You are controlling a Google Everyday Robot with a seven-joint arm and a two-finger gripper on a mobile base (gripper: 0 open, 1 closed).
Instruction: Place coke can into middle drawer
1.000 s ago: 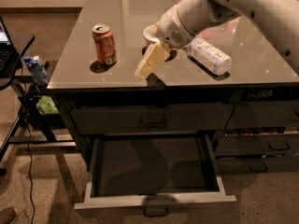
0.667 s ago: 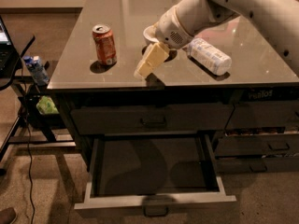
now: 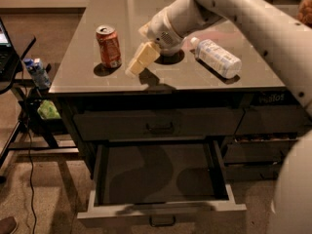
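gripper (image 3: 133,70) just beside coke can (image 3: 108,47) — apart | middle drawer (image 3: 161,211) open

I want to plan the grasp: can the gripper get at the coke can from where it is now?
Probably yes: the gripper is close beside the upright coke can, nothing stands between them, and the bottle lies apart.

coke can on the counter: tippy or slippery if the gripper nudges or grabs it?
The coke can stands upright, taller than wide, on a glossy countertop, so a high sideways nudge probably tips it; a low one likely slides it. Its smooth round wall may slip in a light grip. The gripper is beside it, not touching.
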